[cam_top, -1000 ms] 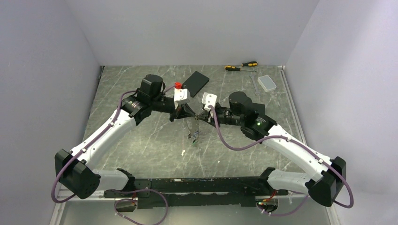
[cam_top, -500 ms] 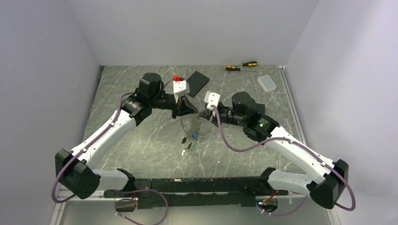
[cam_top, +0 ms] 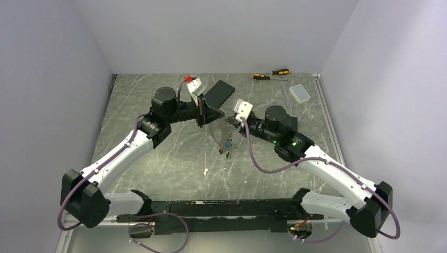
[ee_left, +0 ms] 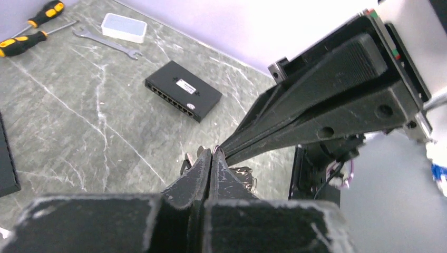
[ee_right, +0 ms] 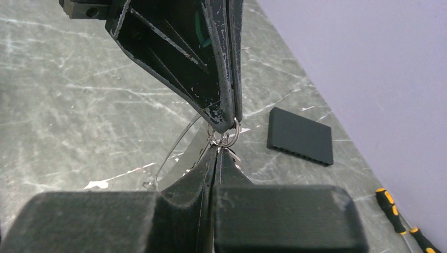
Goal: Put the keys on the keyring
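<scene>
Above the table's point(cam_top: 158, 153) centre, left gripper point(cam_top: 211, 116) from 9 o'clock and right gripper point(cam_top: 229, 123) from 3 o'clock pinch the keyring point(cam_top: 217, 135) tip to tip, seemingly steadying it while keys point(cam_top: 227, 143) dangle beneath.

Left claw point(ee_left: 211, 158): jaws pressed together, tip to tip with the right claw point(ee_left: 225, 151), likewise closed, entering from upper right. Small metal parts point(ee_left: 243, 178) (partly hidden) show behind the tips. On the worktop point(ee_left: 79, 121): black ported box point(ee_left: 183, 97), wrench point(ee_left: 108, 45).
</scene>
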Tool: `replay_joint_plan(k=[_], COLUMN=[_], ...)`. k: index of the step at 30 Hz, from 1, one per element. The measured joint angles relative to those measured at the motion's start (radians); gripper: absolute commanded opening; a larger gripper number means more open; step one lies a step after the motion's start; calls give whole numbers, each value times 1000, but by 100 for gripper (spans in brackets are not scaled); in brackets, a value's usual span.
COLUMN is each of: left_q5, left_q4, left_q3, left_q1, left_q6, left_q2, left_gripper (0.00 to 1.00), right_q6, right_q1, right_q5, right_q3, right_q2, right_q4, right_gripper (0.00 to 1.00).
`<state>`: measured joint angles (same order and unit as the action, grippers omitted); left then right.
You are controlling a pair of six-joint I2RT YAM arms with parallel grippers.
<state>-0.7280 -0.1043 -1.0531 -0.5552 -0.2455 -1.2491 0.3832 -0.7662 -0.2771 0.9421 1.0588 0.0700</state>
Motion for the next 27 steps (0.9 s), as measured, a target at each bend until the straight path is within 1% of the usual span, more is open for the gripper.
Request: replay_joint_plan(k=[6, 11, 17, 21, 22, 25, 27], left_q5=[127, 212, 264, 296, 302, 311, 311], left_q4=[-126, -245, -304, -319, -321, -340, -364], left_q3=[47, 105, 118, 131, 133, 142, 142], left_q1=[-2, -2, 5, 8, 8, 9, 9], left_q6=[-130, -218, -250, -252, -255, -265, -265], left_q2=[16, 18, 14, 14, 14, 14, 15], left_gripper=[0, 0, 0, 0, 0, 0, 0], right_q6=[12, 41, 62, 63, 63, 60, 50], right_q1=[3, 6, 12, 12, 12, 12, 5], right_q5=[17, -14, -58, -82, -85, -93, -100], right_q3=[-38, -63, -56, -46, -43, -41, -41], right_q2=[0, 17, 89, 131, 140, 146, 144], right_q4=[-129, -231, -324, -349, -350, -350, -340], right_gripper=[0, 0, 0, 0, 6, 30, 38])
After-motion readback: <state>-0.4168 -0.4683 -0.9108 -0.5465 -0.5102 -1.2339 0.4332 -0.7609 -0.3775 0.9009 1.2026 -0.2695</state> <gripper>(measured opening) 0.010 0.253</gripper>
